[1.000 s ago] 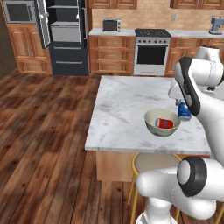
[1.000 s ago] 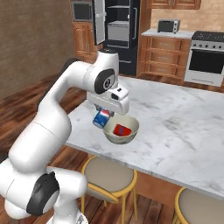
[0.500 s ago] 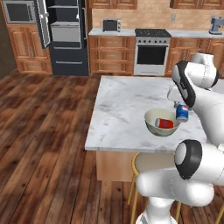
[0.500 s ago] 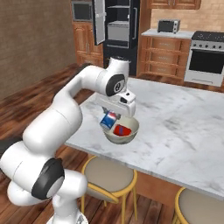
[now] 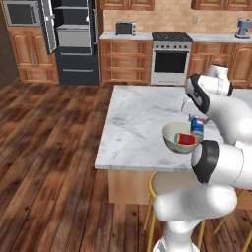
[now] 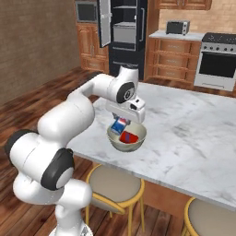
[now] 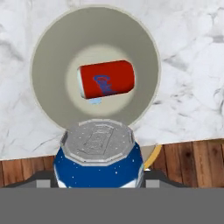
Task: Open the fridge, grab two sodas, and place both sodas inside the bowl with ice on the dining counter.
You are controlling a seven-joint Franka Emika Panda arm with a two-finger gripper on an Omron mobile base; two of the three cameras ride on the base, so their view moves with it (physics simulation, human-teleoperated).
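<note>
My gripper [image 7: 98, 179] is shut on the blue soda [image 7: 98, 153], silver top facing the hand view. It hangs over the near rim of the pale bowl [image 7: 43, 52]. The red soda [image 7: 106, 79] lies on its side in the bowl's middle. From the left base view the blue soda [image 5: 197, 126] sits at the bowl's [image 5: 170, 133] right edge, beside the red soda [image 5: 185, 139]. The right base view has the gripper [image 6: 120, 122] tilting the blue soda [image 6: 119, 125] over the bowl [image 6: 113, 138] on the dining counter [image 6: 193, 133]. The fridge [image 5: 74, 42] stands open far back.
Yellow-legged stools [image 6: 113, 186] stand under the counter's near edge. An oven range [image 5: 170, 59] and wooden cabinets [image 5: 125, 61] line the back wall, with a toaster [image 5: 125, 28] on top. Wooden floor [image 5: 49, 147] lies left of the counter.
The arm has carried the blue soda from beside the bowl inward over its rim. The red soda has stayed in the bowl.
</note>
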